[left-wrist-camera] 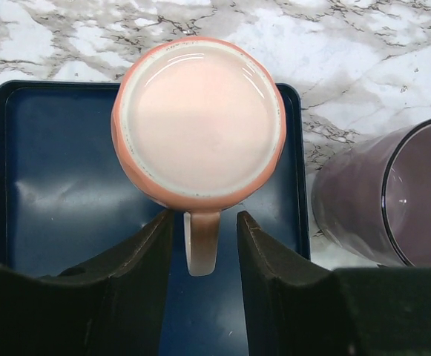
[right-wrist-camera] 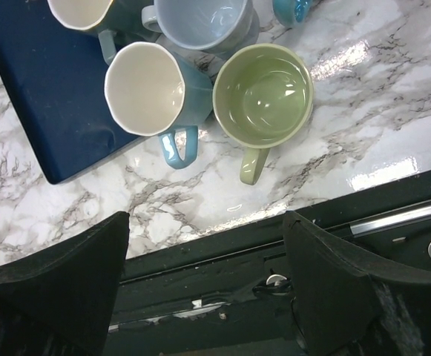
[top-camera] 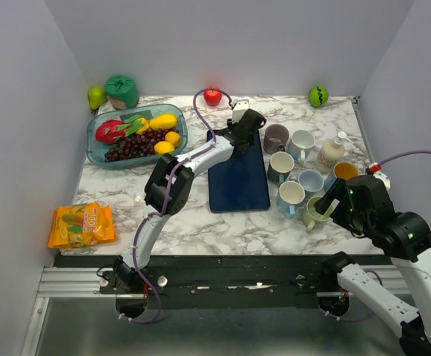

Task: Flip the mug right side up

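**Pink mug on the tray, left claw astride its handle**

On the far end of the dark blue tray (left-wrist-camera: 52,185): the pink mug (left-wrist-camera: 199,122), standing on end. Shows the left wrist camera a pale pink round face inside a whitish ring; cannot tell for sure whether that is mouth or base. Points its handle (left-wrist-camera: 202,245) toward the near side, straight in between the fingers of the left claw (left-wrist-camera: 202,216). Left claw spread, one finger on each side of the handle, a thin gap on both sides, pinching nothing. Just right of the tray, on the marble table (left-wrist-camera: 363,44): a purple mug (left-wrist-camera: 378,193), mouth up.

Right claw (right-wrist-camera: 206,219) spread wide and empty, hanging over the near right edge of the table. Just beyond it: a green mug (right-wrist-camera: 263,96) and a teal mug (right-wrist-camera: 145,89), close together, both mouth up, handles toward the near edge. Teal mug right beside the tray's near right corner. More mugs crowded behind these two, all right of the tray.

At the far left of the table: a clear blue bowl (top-camera: 90,141) of fruit. At the near left corner: an orange snack bag (top-camera: 81,225), lying flat, well apart from the tray.
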